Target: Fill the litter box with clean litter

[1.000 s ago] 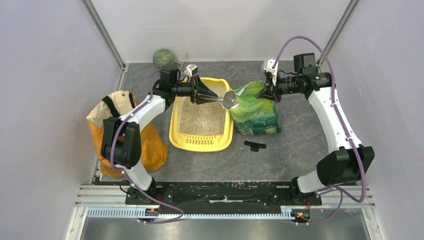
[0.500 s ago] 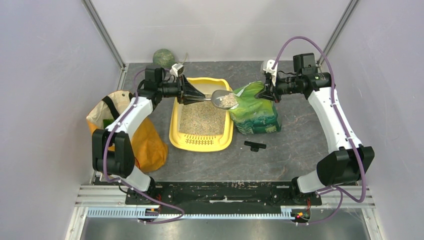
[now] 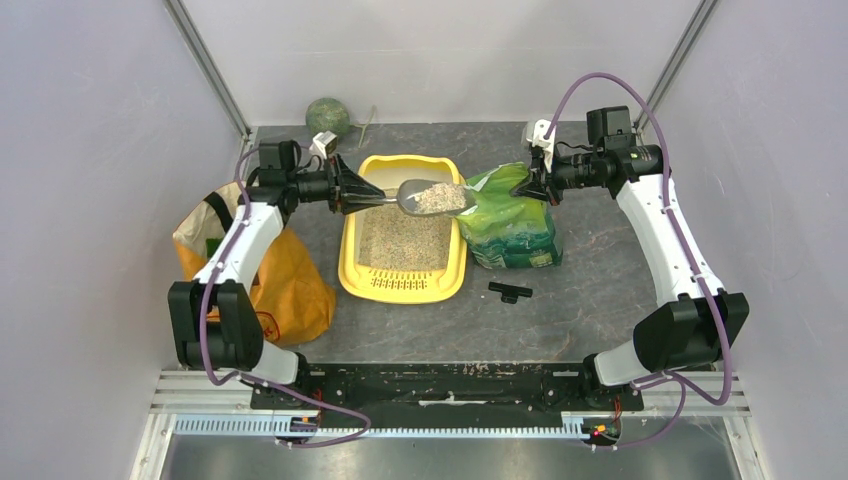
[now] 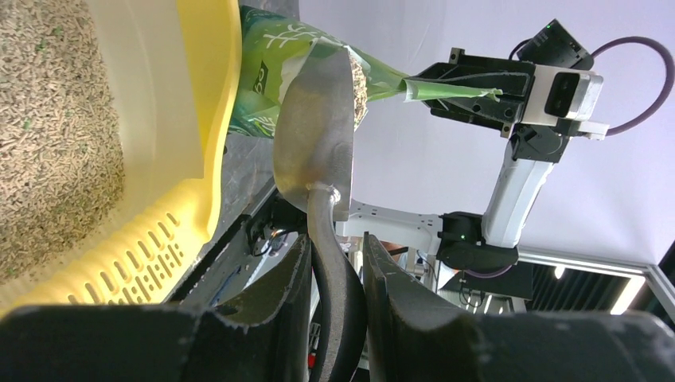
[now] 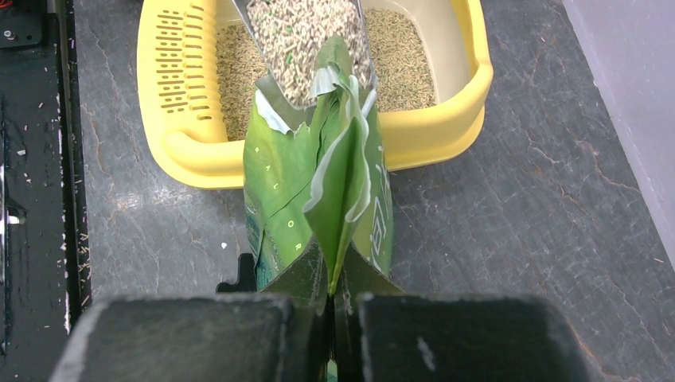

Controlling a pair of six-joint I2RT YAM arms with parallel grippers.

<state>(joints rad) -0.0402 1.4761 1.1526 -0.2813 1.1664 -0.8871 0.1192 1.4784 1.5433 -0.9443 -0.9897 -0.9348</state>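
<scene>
Metal scoop heaped with litter, hovering over far end of litter box, tray directly beneath | left end effector gripping scoop | right end effector pinching bag

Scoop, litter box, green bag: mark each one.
scoop (image 4: 314,135), left wrist view, on the bowl's underside.
litter box (image 3: 400,284), top view, on the slotted grille.
green bag (image 5: 275,191), right wrist view, on its side panel.

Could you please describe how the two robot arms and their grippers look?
The left arm and right arm have white links with black joints. A purple cable loops along each. The left gripper and right gripper are black, with blocky matte fingers.
</scene>
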